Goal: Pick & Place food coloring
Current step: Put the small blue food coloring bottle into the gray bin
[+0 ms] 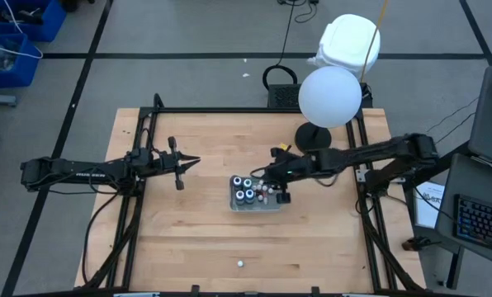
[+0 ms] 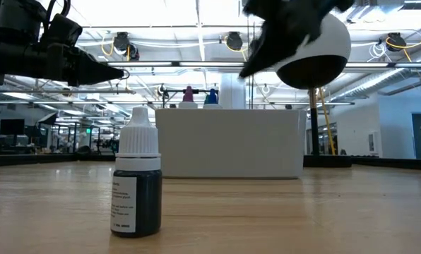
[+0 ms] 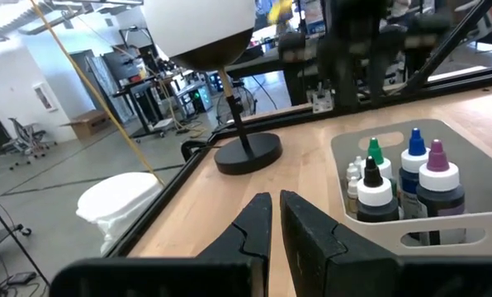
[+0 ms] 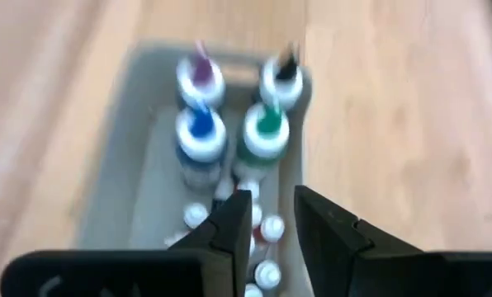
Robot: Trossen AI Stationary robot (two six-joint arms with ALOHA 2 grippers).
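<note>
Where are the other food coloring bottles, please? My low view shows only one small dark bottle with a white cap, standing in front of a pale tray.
Observer: Four squat dark food coloring bottles stand together inside the grey plastic tray, at the end nearer the left arm.
Operator: Is a gripper over them?
Observer: The right gripper hovers over the tray's other end, fingers apart and empty.
Operator: And the left one?
Observer: The left gripper waits shut, beside the tray, above bare wood.

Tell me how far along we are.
Four food coloring bottles stand in the grey tray. Right gripper hovers over the tray, jaws apart, nothing held. One bottle remains loose near the table's front edge. Left gripper waits shut.
</note>
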